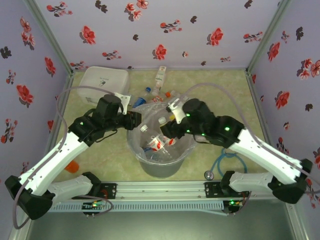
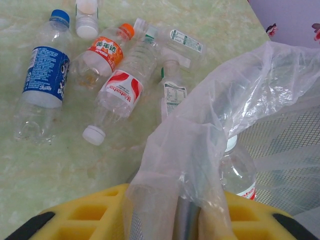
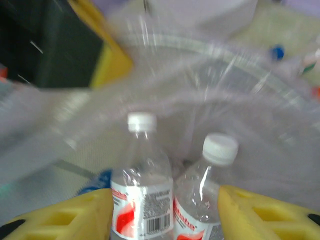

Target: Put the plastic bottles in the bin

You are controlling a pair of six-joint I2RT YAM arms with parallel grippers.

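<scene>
Lilac walls (image 1: 175,30) printed with red flowers enclose a pale green mottled table (image 1: 230,95). The grey bin (image 1: 165,167) stands below the right gripper (image 3: 165,205). Its jaws are apart with two white-capped, red-labelled bottles (image 3: 142,195) side by side between them; they are not gripped. The left gripper (image 2: 175,207) is closing on the bin's clear liner bag (image 2: 200,135). A white lidded container (image 1: 105,80) and several loose bottles (image 2: 122,85) lie on the table beyond those jaws.
</scene>
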